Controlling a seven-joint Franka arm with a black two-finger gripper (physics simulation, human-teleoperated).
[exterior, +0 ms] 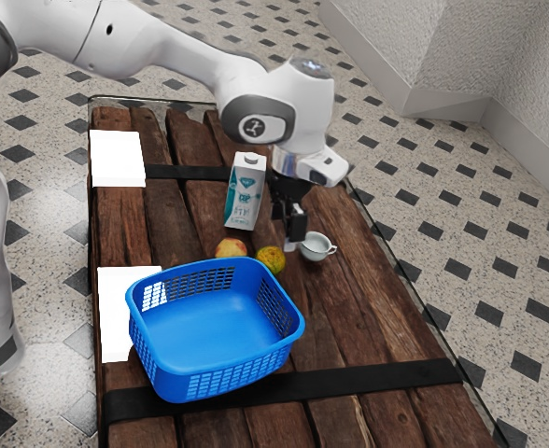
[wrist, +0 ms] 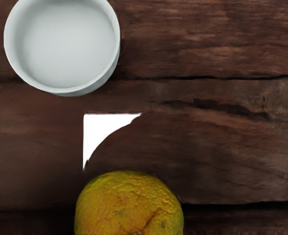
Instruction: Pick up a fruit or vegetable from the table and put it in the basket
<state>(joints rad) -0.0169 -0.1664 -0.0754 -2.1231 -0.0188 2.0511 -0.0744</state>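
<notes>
Evidently the orange (exterior: 271,260) is the likeliest pick. In the exterior view, from where I stand, it sits on the desk (exterior: 373,322), just outside the basket (exterior: 300,327), between the peach (exterior: 231,248) and the cup (exterior: 315,247). The pincer (exterior: 294,233) hangs above, near the cup; the orange lies below it and slightly to the exterior view's left, toward the basket. So I'd judge a small shift that way, then a descent, is needed. Whether the pincer is apart or together I can't tell.

In the wrist view the orange looks round, with no long axis to line up with, and stands apart from the cup, a white patch (wrist: 102,129) between them.
</notes>
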